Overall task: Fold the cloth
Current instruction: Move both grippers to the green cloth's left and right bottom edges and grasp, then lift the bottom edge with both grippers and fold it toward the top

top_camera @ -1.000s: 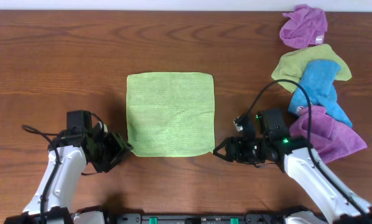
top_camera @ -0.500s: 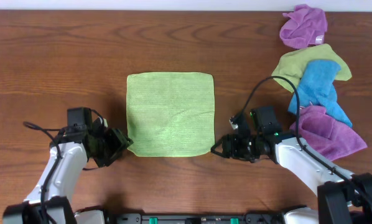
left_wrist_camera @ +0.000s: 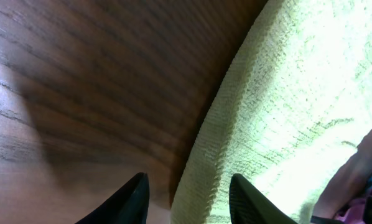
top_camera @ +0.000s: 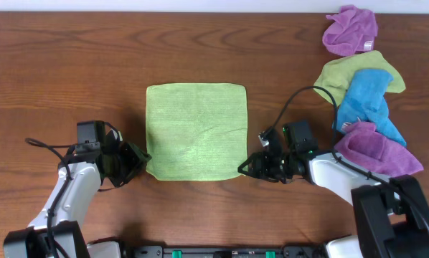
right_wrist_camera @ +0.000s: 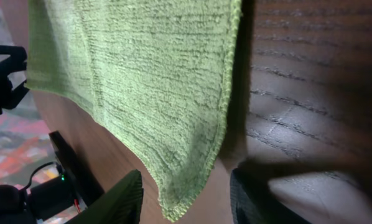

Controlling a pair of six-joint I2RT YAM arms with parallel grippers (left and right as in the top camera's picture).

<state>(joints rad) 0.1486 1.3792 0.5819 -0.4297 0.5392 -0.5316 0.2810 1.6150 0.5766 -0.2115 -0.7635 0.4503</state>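
Four rags [top_camera: 365,93] (far right) lie beyond the cloth [top_camera: 196,132].

The cloth [top_camera: 196,131] is lying flat and square on the wooden table [top_camera: 71,64]. The left gripper [top_camera: 139,159] is sitting at its near-left corner, and the right gripper [top_camera: 244,168] at its near-right corner. Purple, olive and blue rags [top_camera: 365,100] are lying heaped at the right edge.
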